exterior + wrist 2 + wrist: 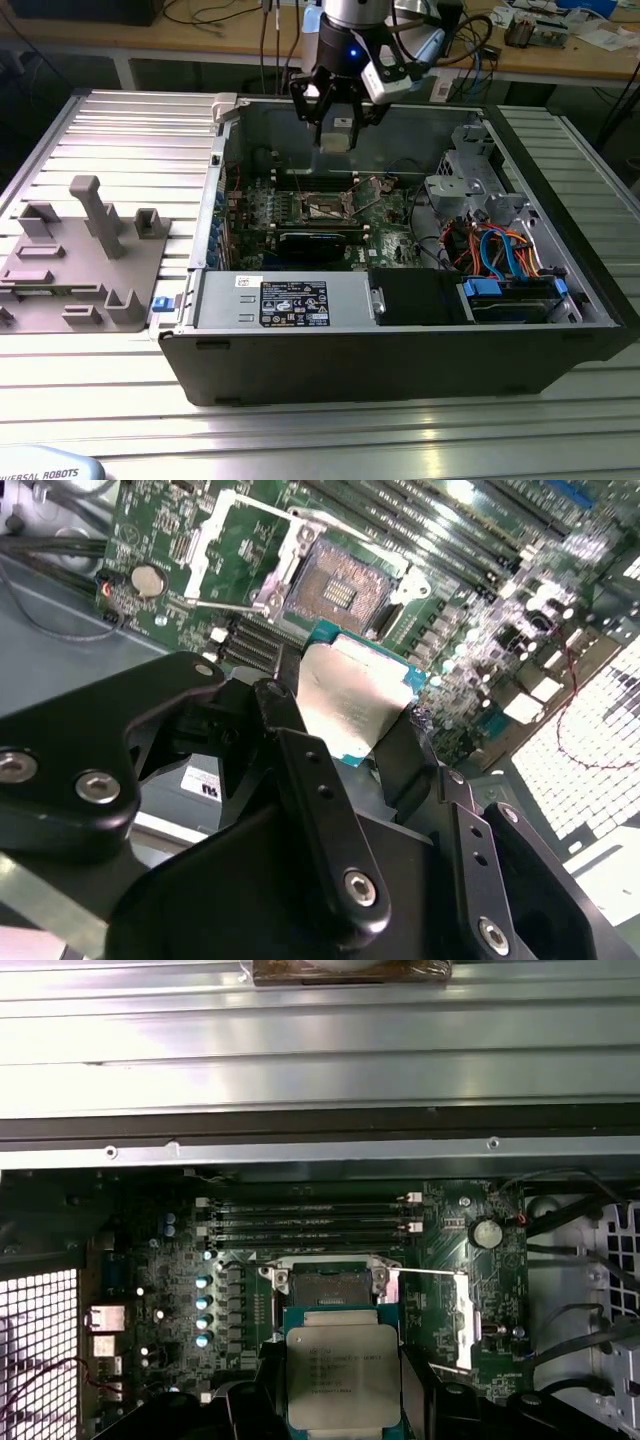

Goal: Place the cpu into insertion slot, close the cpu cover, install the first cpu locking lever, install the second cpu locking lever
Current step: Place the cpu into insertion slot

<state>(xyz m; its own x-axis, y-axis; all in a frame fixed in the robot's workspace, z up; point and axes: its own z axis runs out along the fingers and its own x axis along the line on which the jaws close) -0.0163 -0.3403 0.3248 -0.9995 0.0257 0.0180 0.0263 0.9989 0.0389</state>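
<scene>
Hand clamped on the cpu, chip held flat in its grip. Cpu hangs over the motherboard, clear of the open socket.

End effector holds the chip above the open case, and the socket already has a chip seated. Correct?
No: the end effector holds the chip above the open case, but the socket is empty, as the second wrist view shows.

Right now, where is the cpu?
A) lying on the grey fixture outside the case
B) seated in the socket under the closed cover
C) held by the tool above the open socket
C: the tool grips the cpu above the motherboard, while the socket is bare and the cpu cover stands swung open.
</scene>
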